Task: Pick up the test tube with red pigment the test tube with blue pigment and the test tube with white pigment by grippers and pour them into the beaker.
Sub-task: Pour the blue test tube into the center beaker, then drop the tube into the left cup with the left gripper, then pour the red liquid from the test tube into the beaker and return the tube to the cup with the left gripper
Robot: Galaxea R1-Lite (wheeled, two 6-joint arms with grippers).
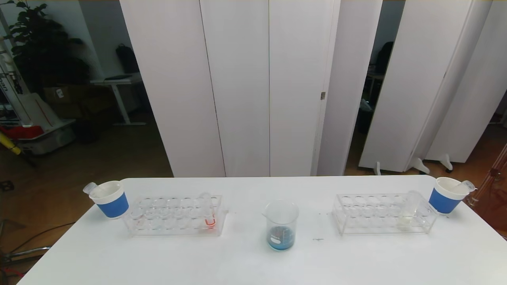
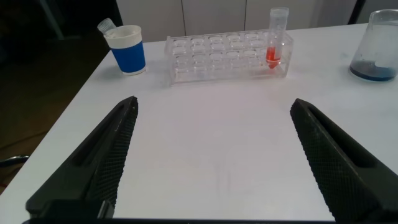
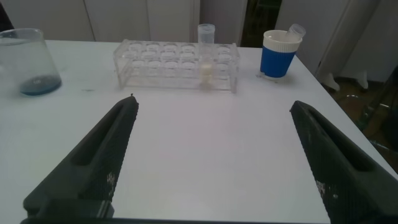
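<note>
My left gripper [image 2: 211,155] and right gripper [image 3: 211,155] appear only in wrist views, wide open, low over the table [image 1: 245,261]; beaker [image 1: 281,229] with blue liquid between racks; white pigment tube [image 3: 206,56] in right rack [image 1: 380,215]

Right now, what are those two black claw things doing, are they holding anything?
Left gripper: jaws wide open, holding nothing, above the table.
Right gripper: jaws wide open, holding nothing, above the table.
</note>
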